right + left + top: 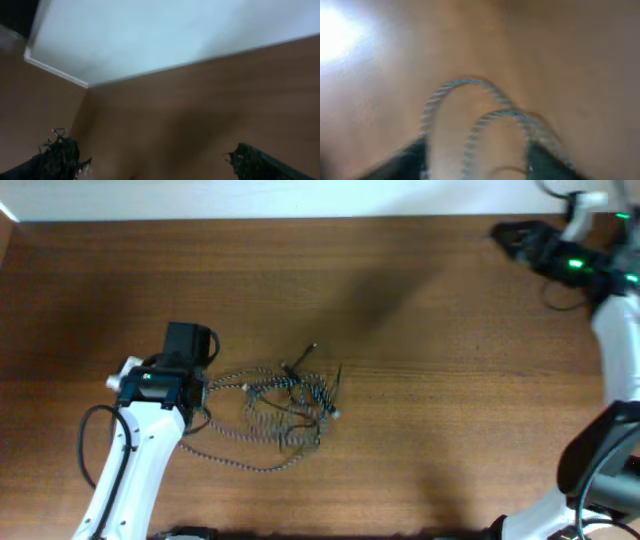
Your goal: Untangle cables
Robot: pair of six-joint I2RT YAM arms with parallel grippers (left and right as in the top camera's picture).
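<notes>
- While the cables [280,405] lie in one knotted heap left of the desk's [430,320] middle, nearer its front edge, neither arm has a grip on them.
- Left gripper [190,345]: at the heap's left margin, jaws spread. The blurred wrist view shows two loops of the braided cable [465,87] lying between the fingers [402,162], unpinched.
- Right gripper [515,238]: over the far right corner, jaws wide with nothing between them, still moving fast.
- Judgement: untangling looks hardly advanced. A loose end seems the sensible next pick.
</notes>
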